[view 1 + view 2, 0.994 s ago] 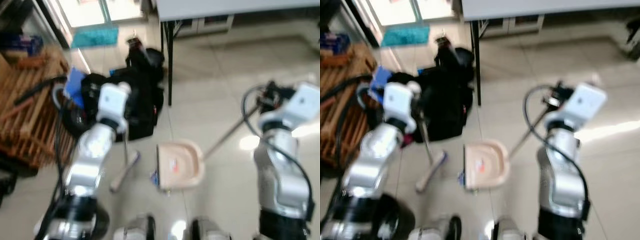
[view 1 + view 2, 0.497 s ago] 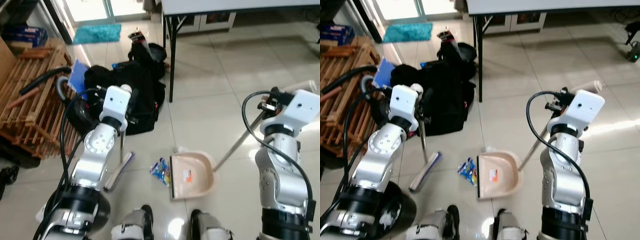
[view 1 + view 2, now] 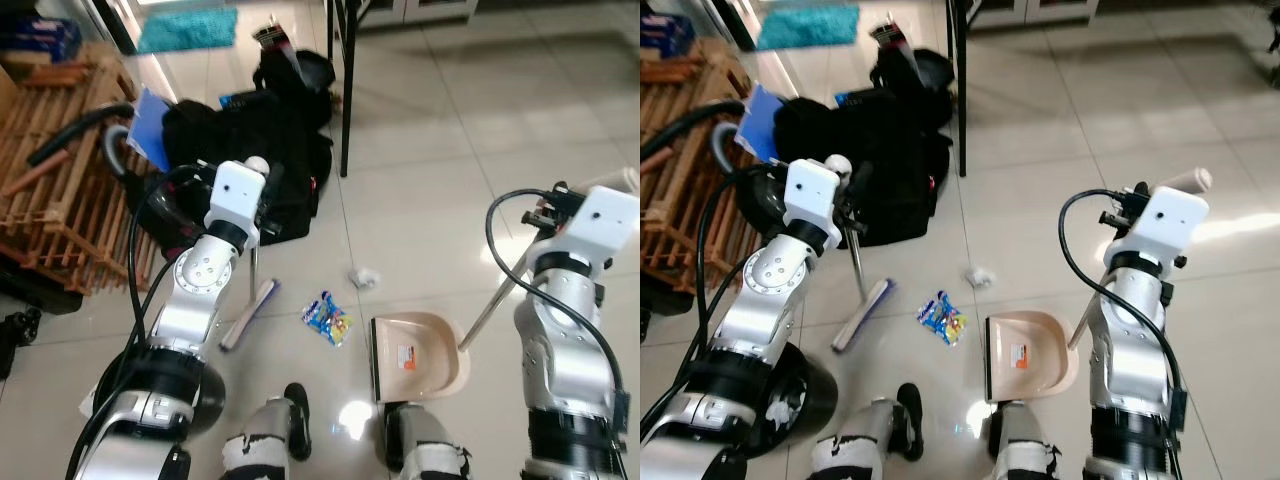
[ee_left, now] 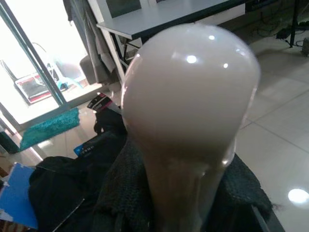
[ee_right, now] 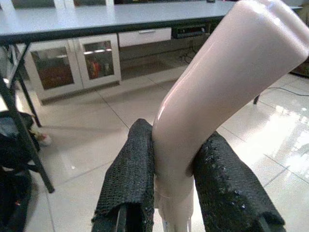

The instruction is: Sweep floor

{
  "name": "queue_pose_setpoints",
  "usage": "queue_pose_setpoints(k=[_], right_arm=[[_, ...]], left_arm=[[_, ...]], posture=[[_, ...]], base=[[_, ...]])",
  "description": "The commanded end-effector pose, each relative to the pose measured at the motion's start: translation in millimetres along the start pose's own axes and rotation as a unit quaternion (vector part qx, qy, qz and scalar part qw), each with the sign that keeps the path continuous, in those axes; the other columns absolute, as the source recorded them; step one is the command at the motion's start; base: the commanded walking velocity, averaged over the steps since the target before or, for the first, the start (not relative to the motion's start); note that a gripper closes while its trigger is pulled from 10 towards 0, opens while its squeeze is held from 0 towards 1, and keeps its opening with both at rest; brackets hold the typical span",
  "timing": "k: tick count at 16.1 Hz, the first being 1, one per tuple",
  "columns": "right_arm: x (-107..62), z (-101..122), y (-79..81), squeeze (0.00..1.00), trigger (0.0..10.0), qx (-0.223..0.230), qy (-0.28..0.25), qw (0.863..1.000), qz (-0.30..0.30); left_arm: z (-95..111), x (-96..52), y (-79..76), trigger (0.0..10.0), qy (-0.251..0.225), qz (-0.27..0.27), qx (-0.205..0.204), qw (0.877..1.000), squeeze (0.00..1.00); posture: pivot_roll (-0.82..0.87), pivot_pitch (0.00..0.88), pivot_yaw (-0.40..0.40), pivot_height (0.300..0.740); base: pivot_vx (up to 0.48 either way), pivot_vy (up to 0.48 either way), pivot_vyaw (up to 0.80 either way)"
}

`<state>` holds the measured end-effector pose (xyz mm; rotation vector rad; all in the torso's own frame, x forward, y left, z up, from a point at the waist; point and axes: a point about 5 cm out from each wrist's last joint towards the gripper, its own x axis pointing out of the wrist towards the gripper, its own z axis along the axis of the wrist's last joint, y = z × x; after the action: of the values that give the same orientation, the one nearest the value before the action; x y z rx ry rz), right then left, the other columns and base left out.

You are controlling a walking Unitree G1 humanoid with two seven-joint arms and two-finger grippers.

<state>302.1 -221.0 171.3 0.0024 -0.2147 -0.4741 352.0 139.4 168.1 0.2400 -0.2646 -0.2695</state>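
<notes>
Floor (image 3: 440, 190) of pale glossy tiles spreads before the robot, catching bright reflections near its feet. At the far left stands a wooden slatted rack (image 3: 55, 190) with a dark hose (image 3: 75, 135) draped over it, and a turquoise mat (image 3: 187, 28) lies by the bright doorway beyond. Next to the rack a heap of black bags (image 3: 250, 150) sits on the tiles, with a blue folder (image 3: 150, 145) leaning against it. Just right of the heap a black leg of the counter (image 3: 347, 90) comes down to the floor; in the right wrist view the grey counter (image 5: 111, 17) stands before glass-fronted cabinets (image 5: 77, 65).

The left pincer (image 4: 188, 193) is clenched on the rounded beige top of the broom handle (image 4: 188, 111). The broom (image 3: 248, 312) slants down from it, its head resting on the tiles just beside the robot's left arm. Right of the broom head lies a colourful wrapper (image 3: 327, 318), and a crumpled white scrap (image 3: 362, 277) lies a little beyond it, both apart from the broom. Further right, the beige dustpan (image 3: 418, 355) sits flat on the floor near the robot's feet, its open mouth facing the wrapper. Its long handle (image 3: 490, 305) rises to the right pincer (image 5: 176, 193), which is clenched on the handle's beige end.
</notes>
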Motion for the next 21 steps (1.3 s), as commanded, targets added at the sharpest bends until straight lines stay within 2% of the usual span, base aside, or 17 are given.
queue_pose_setpoints(k=[1, 4, 5, 8, 10, 13, 16, 19, 21], right_arm=[[2.7, 1.5, -2.3, 0.00, 10.0, -0.012, -0.025, 1.000, -0.012], [2.6, 0.4, -3.9, 0.00, 10.0, -0.016, -0.055, 0.998, -0.038], [-1.8, 5.5, 0.0, 0.00, 10.0, -0.007, -0.089, 0.995, -0.046], [-11.9, 6.9, 11.0, 0.00, 10.0, 0.013, -0.127, 0.991, -0.046], [-14.6, 2.3, 14.8, 0.00, 10.0, 0.017, -0.126, 0.991, -0.051], [-31.2, -15.7, 33.9, 0.00, 10.0, -0.033, -0.122, 0.991, -0.044], [-48.1, -30.7, 46.6, 0.00, 10.0, -0.050, -0.110, 0.992, -0.025], [-56.7, -40.2, 47.3, 0.00, 10.0, -0.028, -0.090, 0.994, -0.051], [-62.6, -42.0, 47.9, 0.00, 10.0, 0.037, -0.074, 0.994, -0.075]], left_arm=[[6.2, 5.0, 4.1, 10.0, -0.029, 0.008, -0.005, 1.000, 0.00], [5.7, 11.1, -1.0, 10.0, -0.040, 0.005, -0.019, 0.999, 0.00], [9.1, 15.9, -8.4, 10.0, -0.052, -0.002, -0.029, 0.998, 0.00], [13.4, 22.7, -19.9, 10.0, -0.068, -0.012, -0.045, 0.997, 0.00], [13.9, 24.8, -24.1, 10.0, -0.069, -0.014, -0.049, 0.996, 0.00], [12.1, 29.0, -33.4, 10.0, -0.070, -0.013, -0.059, 0.996, 0.00], [13.2, 33.9, -39.0, 10.0, -0.068, -0.008, -0.068, 0.995, 0.00], [19.7, 39.5, -46.7, 10.0, -0.077, -0.003, -0.097, 0.992, 0.00], [26.5, 42.9, -56.4, 10.0, -0.089, -0.007, -0.145, 0.985, 0.00]], posture=[[0.03, 0.423, 0.087, 0.740], [0.04, 0.436, 0.104, 0.740], [0.05, 0.438, 0.111, 0.740], [0.07, 0.447, 0.125, 0.740], [0.08, 0.449, 0.128, 0.740], [0.10, 0.446, 0.149, 0.740], [0.11, 0.450, 0.156, 0.740], [0.15, 0.460, 0.185, 0.740], [0.14, 0.454, 0.198, 0.740]], base=[[0.000, 0.000, 0.00], [0.000, 0.000, 0.00], [0.000, 0.000, 0.00], [0.000, 0.000, 0.00], [0.000, 0.000, 0.00], [0.000, 0.000, 0.00], [0.000, 0.000, 0.00], [0.000, 0.000, 0.00], [0.000, 0.000, 0.00]])
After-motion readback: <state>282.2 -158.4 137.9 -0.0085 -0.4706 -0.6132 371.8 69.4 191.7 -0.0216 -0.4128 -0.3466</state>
